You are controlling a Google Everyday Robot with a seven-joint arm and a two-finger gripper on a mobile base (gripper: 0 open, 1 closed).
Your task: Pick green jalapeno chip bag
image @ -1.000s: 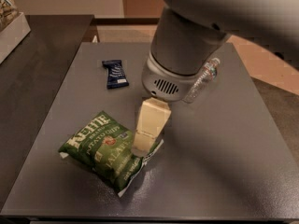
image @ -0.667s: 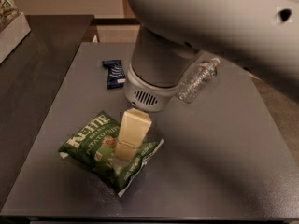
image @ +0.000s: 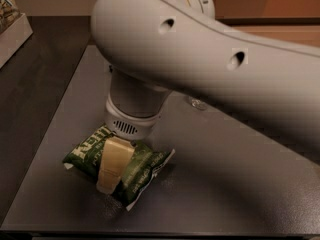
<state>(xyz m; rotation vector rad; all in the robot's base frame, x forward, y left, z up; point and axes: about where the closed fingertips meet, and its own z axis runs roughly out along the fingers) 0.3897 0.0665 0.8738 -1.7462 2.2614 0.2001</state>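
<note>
The green jalapeno chip bag point(image: 141, 170) lies flat on the grey table point(image: 230, 189), near the front left, with white lettering showing at its left end. My gripper point(image: 111, 176) hangs from the big white arm point(image: 200, 59) and sits low over the middle of the bag, its cream tip a little above the bag's top. The part of the bag under the gripper is hidden.
The white arm covers most of the table's back half. A bit of clear plastic point(image: 197, 104) shows just behind the arm at mid-table. A white box point(image: 11, 31) stands on the dark surface at the far left. The table's front edge runs close below the bag.
My arm has swung left and lower, bringing the gripper from the bag's right edge to above its middle. The arm now hides the small dark blue wrapper behind it.
</note>
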